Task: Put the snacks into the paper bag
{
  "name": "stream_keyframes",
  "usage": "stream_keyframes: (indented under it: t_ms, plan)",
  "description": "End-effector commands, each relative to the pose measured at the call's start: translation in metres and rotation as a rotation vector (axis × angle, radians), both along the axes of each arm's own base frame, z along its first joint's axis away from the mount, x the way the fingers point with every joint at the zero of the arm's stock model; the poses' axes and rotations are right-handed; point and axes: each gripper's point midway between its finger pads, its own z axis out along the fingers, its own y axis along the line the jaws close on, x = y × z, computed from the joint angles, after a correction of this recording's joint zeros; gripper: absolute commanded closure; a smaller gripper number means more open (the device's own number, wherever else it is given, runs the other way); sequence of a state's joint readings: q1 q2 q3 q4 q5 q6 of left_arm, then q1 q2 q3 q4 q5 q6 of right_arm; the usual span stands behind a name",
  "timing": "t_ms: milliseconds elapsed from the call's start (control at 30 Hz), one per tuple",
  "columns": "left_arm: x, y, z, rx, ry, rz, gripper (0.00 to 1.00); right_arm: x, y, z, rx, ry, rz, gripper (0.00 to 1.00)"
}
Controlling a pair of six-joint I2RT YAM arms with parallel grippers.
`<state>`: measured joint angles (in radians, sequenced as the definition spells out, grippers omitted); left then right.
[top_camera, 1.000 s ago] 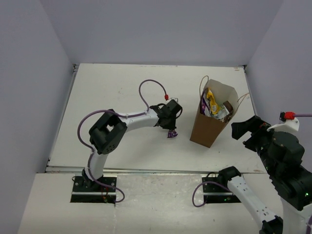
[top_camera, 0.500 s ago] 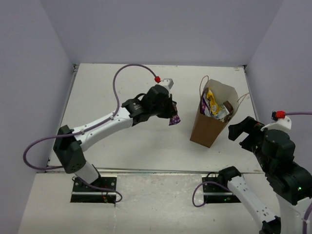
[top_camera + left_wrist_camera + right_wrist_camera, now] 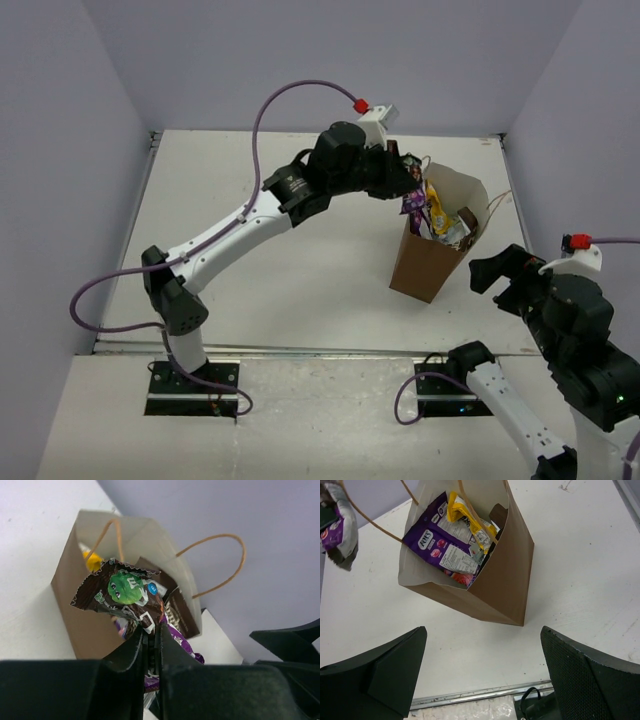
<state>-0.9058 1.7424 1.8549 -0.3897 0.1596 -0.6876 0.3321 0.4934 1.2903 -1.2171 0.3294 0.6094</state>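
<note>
The left gripper (image 3: 151,645) is clenched on two snacks at once; a brown M&M's packet (image 3: 127,591) with a green character stands up from the fingertips, and a purple wrapper (image 3: 178,641) sticks out just right of them; seen from above, the purple one hangs under the jaws at the bag's mouth. One paper bag (image 3: 428,262), brown kraft with a pale inside and two thin loop handles (image 3: 244,555), stands upright just beyond and below those jaws. Inside it are a purple Fox's pouch (image 3: 432,540), a yellow packet (image 3: 465,510) and other, smaller packets. The right gripper (image 3: 483,630) is spread wide and grips nothing; the bag stands ahead of it, apart. The table (image 3: 200,190) is white; the walls (image 3: 300,60) are pale lilac.
</note>
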Motion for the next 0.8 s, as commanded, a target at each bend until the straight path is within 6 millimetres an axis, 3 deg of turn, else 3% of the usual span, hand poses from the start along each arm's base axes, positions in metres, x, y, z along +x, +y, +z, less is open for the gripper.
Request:
stream_keyframes:
  t_ms: [0,33,67,100,267,367,400,433,467,500,533,633,667,700,733,767]
  plan:
    - [0.005,-0.031,0.051,-0.12,-0.115,-0.09,0.85,0.0,-0.001,0.018,0.007,-0.048,-0.001,0.01]
    - [0.007,-0.035,0.058,-0.135,-0.13,-0.098,0.67,0.0,-0.001,0.018,0.008,-0.045,0.002,0.01]
    - [0.007,-0.037,0.085,-0.183,-0.174,-0.104,0.27,0.0,0.0,0.018,0.007,-0.042,0.003,0.01]
    - [0.013,-0.046,0.08,-0.182,-0.177,-0.112,0.0,-0.001,-0.001,0.02,0.008,-0.046,0.004,0.01]
    - [0.016,-0.042,0.115,-0.254,-0.259,-0.091,0.0,-0.003,-0.003,0.021,0.001,-0.05,-0.001,0.01]
    - [0.01,-0.027,0.11,-0.247,-0.268,-0.072,0.0,-0.004,-0.004,0.02,0.002,-0.052,-0.003,0.01]
    - [0.003,-0.015,0.12,-0.257,-0.284,-0.063,0.0,-0.004,-0.004,0.019,0.002,-0.05,-0.004,0.01]
    - [0.006,-0.011,0.099,-0.213,-0.262,-0.041,0.0,-0.005,-0.004,0.019,0.0,-0.05,-0.004,0.01]
    - [0.006,-0.005,0.094,-0.199,-0.259,-0.028,0.0,-0.004,-0.004,0.018,0.0,-0.049,-0.004,0.01]
    - [-0.003,0.01,0.107,-0.21,-0.276,-0.016,0.0,-0.004,-0.004,0.018,-0.002,-0.049,-0.005,0.01]
    - [0.0,0.017,0.083,-0.161,-0.256,0.012,0.0,-0.004,-0.004,0.017,-0.003,-0.048,-0.005,0.01]
    - [-0.006,0.054,0.087,-0.153,-0.279,0.095,0.0,-0.004,-0.001,0.017,0.006,-0.057,0.014,0.01]
    - [-0.002,0.063,0.063,-0.111,-0.253,0.123,0.0,-0.005,0.001,0.017,0.009,-0.066,0.026,0.01]
    - [-0.01,0.08,0.073,-0.133,-0.272,0.148,0.0,-0.003,0.003,0.016,0.011,-0.07,0.037,0.01]
    - [-0.009,0.091,0.068,-0.126,-0.265,0.181,0.0,-0.003,0.007,0.016,0.019,-0.074,0.056,0.01]
    - [-0.003,0.102,0.046,-0.084,-0.242,0.23,0.0,-0.003,0.009,0.016,0.019,-0.074,0.068,0.01]
